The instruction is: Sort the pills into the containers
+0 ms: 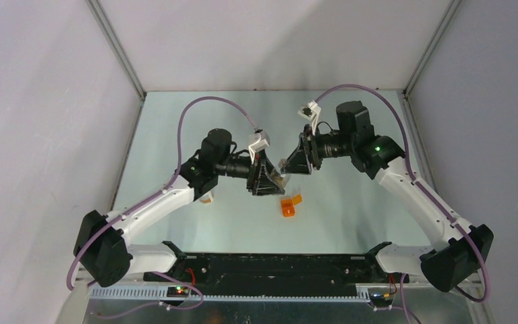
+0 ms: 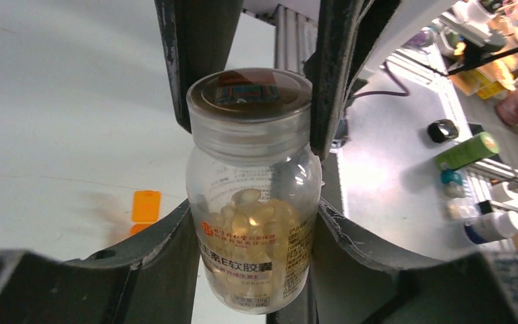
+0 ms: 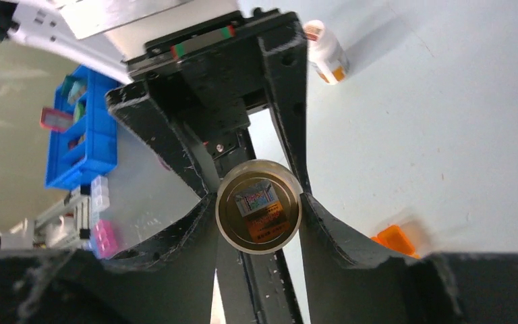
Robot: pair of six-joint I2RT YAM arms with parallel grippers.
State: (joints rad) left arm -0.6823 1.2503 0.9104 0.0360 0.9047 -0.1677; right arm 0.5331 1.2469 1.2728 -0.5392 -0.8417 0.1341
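A clear pill bottle (image 2: 253, 202) full of yellow softgel pills hangs in the air between both arms over the middle of the table (image 1: 280, 173). My left gripper (image 2: 253, 233) is shut on the bottle's body. My right gripper (image 3: 259, 210) faces it, shut on the bottle's clear cap (image 3: 259, 206). In the left wrist view the right fingers (image 2: 202, 61) flank the cap (image 2: 249, 101). An orange pill container (image 1: 290, 205) lies open on the table just below the two grippers. It also shows in both wrist views: orange container (image 2: 146, 206), orange container (image 3: 394, 239).
A second white bottle (image 3: 327, 50) with an orange label stands on the table, beside my left arm's forearm (image 1: 206, 198). Grey walls close in the table on the left, right and far sides. A blue bin (image 3: 84, 128) sits off the table.
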